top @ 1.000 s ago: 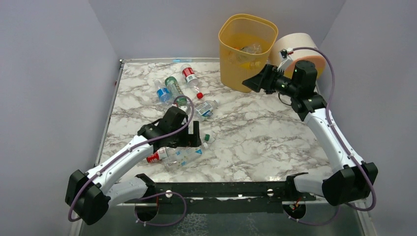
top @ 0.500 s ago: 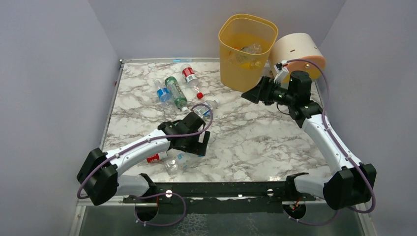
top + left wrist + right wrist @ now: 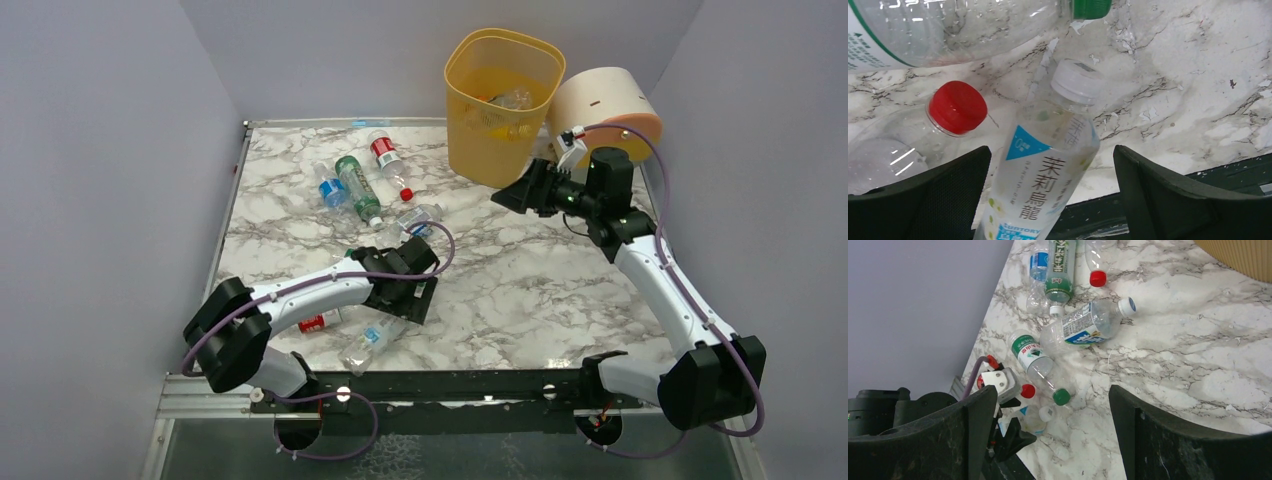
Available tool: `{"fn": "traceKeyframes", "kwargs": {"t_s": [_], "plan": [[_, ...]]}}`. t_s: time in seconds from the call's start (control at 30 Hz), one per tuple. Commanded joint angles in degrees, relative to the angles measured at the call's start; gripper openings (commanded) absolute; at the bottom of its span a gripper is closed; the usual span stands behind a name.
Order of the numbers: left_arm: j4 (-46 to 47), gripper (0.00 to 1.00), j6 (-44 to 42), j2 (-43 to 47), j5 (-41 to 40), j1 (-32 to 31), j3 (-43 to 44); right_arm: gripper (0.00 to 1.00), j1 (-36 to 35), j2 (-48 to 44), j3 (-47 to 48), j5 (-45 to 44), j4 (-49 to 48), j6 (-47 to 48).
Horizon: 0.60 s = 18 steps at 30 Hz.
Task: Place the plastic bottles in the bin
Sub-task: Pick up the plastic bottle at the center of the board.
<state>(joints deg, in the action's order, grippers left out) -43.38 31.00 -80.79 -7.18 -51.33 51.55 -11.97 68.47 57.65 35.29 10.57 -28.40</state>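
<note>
My left gripper (image 3: 412, 297) is open, low over the near part of the marble table. Its jaws straddle a clear white-capped bottle (image 3: 1047, 160) with a blue-and-white label, which lies on the table (image 3: 372, 340); neither jaw touches it. A red-capped bottle (image 3: 958, 106) and a green-capped bottle (image 3: 1091, 7) lie beside it. More bottles lie at the back left: a red-labelled one (image 3: 385, 155), a green one (image 3: 355, 185), a blue one (image 3: 330, 188) and a clear one (image 3: 418, 218). The yellow-orange bin (image 3: 480, 150) holds several bottles. My right gripper (image 3: 505, 195) is open and empty, in the air before the bin.
A cream-and-peach cylinder (image 3: 610, 100) stands right of the bin, behind the right arm. The table's near edge and a black rail (image 3: 450, 385) are just past the white-capped bottle. The right wrist view shows the bottles (image 3: 1083, 325) and my left gripper (image 3: 1008, 437).
My left arm has swung right and its gripper has come down around the white-capped bottle, which has turned and slid toward the near edge. My right gripper has lowered slightly from beside the bin.
</note>
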Motion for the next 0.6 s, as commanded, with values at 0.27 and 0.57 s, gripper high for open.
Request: {"fn": "traceKeyframes", "kwargs": {"t_s": [0.27, 0.57], "plan": [[0.18, 0.93, 0.51, -2.93, -1.84, -2.11, 1.98, 0.86, -0.34, -0.54, -1.78, 0.94, 1.21, 1.16], [1.85, 0.82, 0.77, -4.07, -0.39, -2.35, 1.12, 0.86, -0.34, -0.26, -2.69, 1.04, 1.03, 1.23]]}}
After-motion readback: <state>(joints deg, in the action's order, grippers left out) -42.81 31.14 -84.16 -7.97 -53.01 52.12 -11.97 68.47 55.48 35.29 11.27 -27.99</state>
